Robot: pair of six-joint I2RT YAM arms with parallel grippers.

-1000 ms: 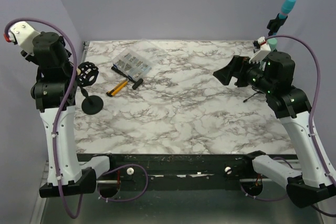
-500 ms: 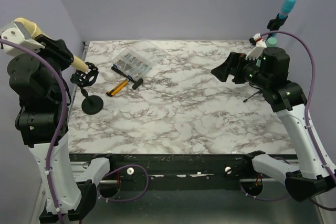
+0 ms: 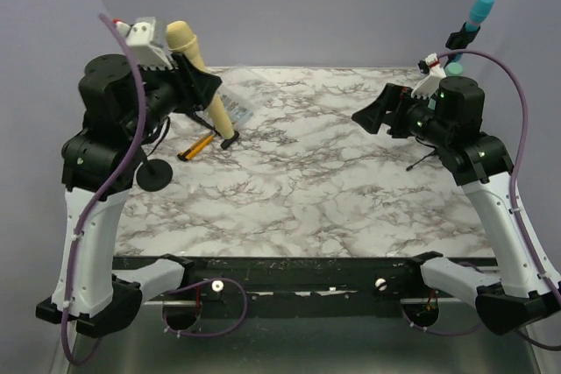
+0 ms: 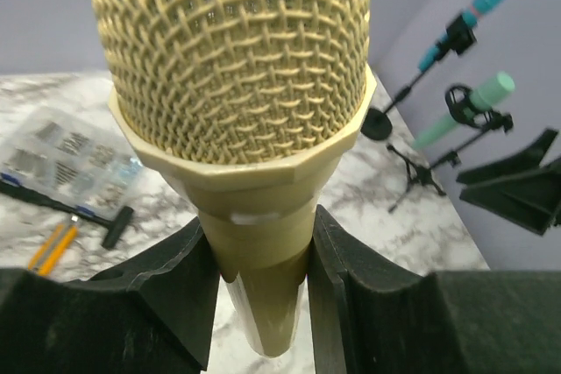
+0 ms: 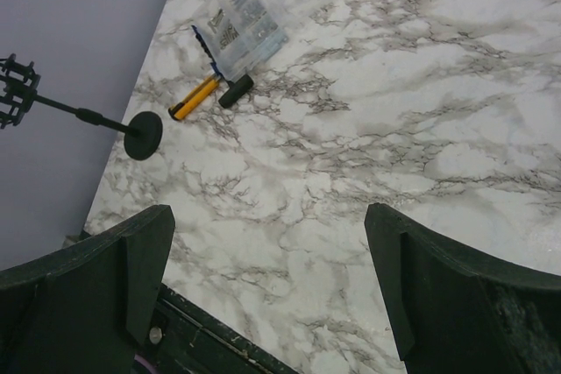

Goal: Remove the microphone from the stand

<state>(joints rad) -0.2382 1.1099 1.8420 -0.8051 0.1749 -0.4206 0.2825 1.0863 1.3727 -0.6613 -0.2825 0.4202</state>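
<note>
Microphone (image 4: 237,129): rigid, apparently top-heavy, smooth taper; left gripper (image 4: 261,260) jaws clamp its handle below the grille; right gripper (image 5: 267,278) jaws open.

A table (image 3: 351,181) topped in white marble with grey veining spans the space between the walls, and its near edge is finished with a black rail (image 3: 307,273). A plain lavender back wall (image 3: 307,6) rises behind it, with matching side walls, left (image 3: 35,6) and right (image 3: 543,59). The light is soft and even, with only faint shadows.
</note>
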